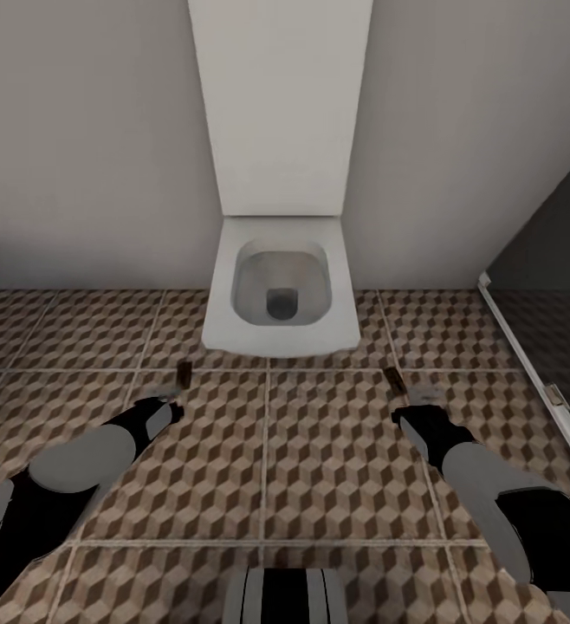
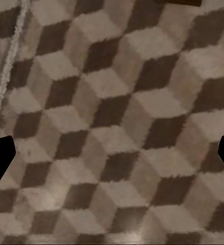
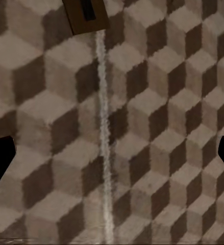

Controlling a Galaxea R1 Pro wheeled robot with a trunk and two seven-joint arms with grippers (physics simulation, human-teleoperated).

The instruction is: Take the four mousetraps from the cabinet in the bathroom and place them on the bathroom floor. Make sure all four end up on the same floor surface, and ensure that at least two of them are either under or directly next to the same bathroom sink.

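Brown, beige and white cube-pattern tiles cover the bathroom floor (image 1: 320,468), the largest thing in the head view. At 12 o'clock stands a white toilet (image 1: 281,303) against the pale wall (image 1: 86,147), and a dark glass shower panel (image 1: 553,260) is at 3 o'clock.

The left gripper (image 1: 165,409) hangs low at 8 o'clock and the right gripper (image 1: 411,418) at 4 o'clock. In each wrist view the two dark fingertips stand far apart with only tile between them, so both are spread wide and hold nothing.

Two mousetraps lie flat on the tiles. The left mousetrap (image 1: 183,373) is just beyond the left gripper, near the toilet's base. The right mousetrap (image 1: 395,379) is just beyond the right gripper, and the right wrist view shows it (image 3: 86,15) on a grout line.

I judge that these wooden pieces are light, stiff and thin, so they can slide when pushed. The best hold seems to be across the short width, at the long edges. The sink is not visible here.
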